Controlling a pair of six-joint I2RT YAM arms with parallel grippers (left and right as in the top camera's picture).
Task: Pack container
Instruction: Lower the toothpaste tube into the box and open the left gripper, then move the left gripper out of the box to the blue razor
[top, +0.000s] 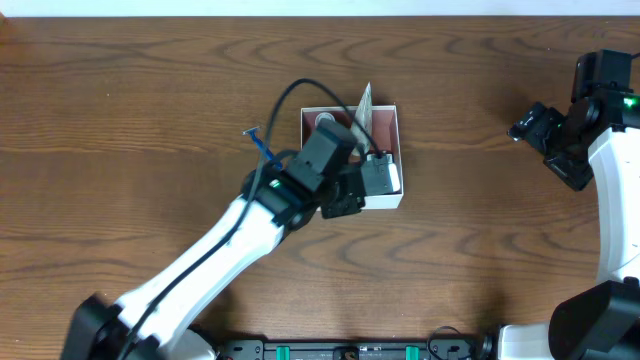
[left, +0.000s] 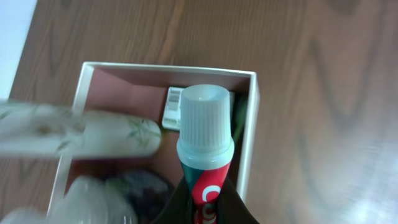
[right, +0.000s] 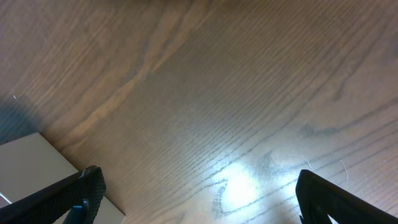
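The container (top: 386, 112) is a small square white-walled box with a pinkish-brown inside, at the table's middle; it also shows in the left wrist view (left: 252, 124). My left gripper (top: 362, 182) hangs over its near right corner, shut on a red and green toothpaste tube (left: 205, 162) with a white cap, pointing into the box. Inside lie a white tube with a leaf print (left: 93, 134), a small white packet (left: 173, 106) and a dark item (left: 140, 186). A blue razor (top: 262, 145) lies left of the box. My right gripper (right: 196, 193) is open and empty at the far right (top: 535, 128).
The wood table (top: 120, 120) spreads all round the box. The leaf-print tube leans at the box's far edge. A black cable (top: 290, 95) loops over the left arm. A pale flat surface (right: 25, 165) shows at the left of the right wrist view.
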